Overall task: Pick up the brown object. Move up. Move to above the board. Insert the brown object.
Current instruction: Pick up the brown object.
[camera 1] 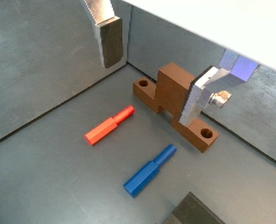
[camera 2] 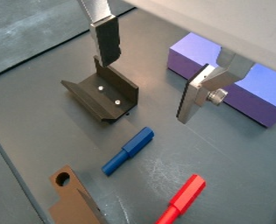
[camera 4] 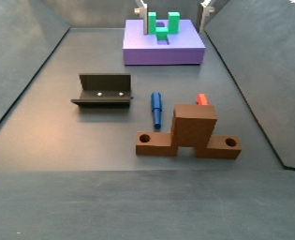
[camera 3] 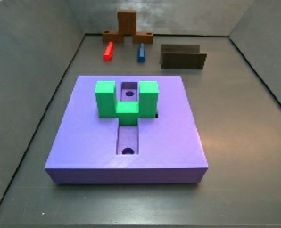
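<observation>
Brown object [camera 4: 187,132] on floor, no writing; pincer [camera 1: 152,66] spread, above, empty.

Soft, even light from overhead fills the room — no harsh glare on the grey floor. The brown object [camera 4: 187,132] throws only a faint shadow at its base, and the board [camera 3: 130,134] darkens the floor slightly along its near edge. Both wrist views are softer, and the gripper [camera 1: 152,61] up close looks slightly blurred — its silver fingers [camera 2: 199,91] catch a dull sheen.
</observation>
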Available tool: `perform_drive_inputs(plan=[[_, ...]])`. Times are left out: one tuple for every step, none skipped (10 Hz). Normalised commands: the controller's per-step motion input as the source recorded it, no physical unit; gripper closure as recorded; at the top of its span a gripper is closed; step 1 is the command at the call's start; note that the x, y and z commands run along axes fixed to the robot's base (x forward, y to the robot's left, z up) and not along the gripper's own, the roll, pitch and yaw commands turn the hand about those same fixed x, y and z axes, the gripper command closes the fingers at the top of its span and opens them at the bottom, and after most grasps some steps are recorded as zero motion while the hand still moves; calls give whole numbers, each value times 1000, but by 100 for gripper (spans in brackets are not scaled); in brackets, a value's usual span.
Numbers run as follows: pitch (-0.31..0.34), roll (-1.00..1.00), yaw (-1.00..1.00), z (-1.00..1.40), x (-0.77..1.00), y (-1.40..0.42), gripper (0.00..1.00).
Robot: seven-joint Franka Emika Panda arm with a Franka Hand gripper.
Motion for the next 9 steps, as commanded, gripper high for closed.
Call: perform_drive_inputs(plan=[[0, 0, 0, 31, 0, 0, 0], [-6, -6, 0, -23, 0, 0, 0], [-3, 0, 0, -54, 0, 0, 0], [-239, -320, -200, -206, -503, 363, 0], [-106, -474, 0, -243, 0, 806, 0], [-59, -334, 0, -240, -57, 894, 0], [-37, -224, 0, -277, 0, 957, 0], [0, -127, 29, -334, 0, 909, 0], [0, 13, 69, -331, 0, 571, 0]])
